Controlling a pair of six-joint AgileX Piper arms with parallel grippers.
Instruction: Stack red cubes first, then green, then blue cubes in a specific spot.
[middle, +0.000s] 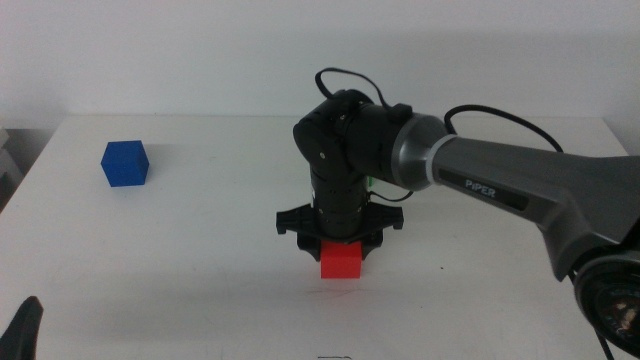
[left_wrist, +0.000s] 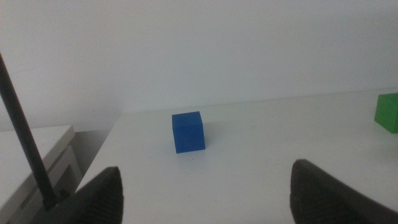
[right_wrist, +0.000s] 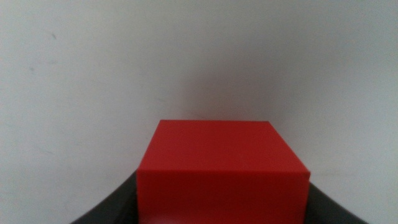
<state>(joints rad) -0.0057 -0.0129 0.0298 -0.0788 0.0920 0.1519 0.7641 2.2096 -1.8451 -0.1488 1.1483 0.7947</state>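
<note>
Just above the white table is the red cube, held directly beneath the right gripper; left gripper waits wide, nearer the blue cube.

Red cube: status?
Right claw shut on red cube, at table centre. Left claw open, waiting, facing blue cube. Green cube mostly behind right arm. Nothing in the way.

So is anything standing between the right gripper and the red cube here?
No. The right gripper is directly over the red cube, jaws on either side of it, with nothing else visible between them.
</note>
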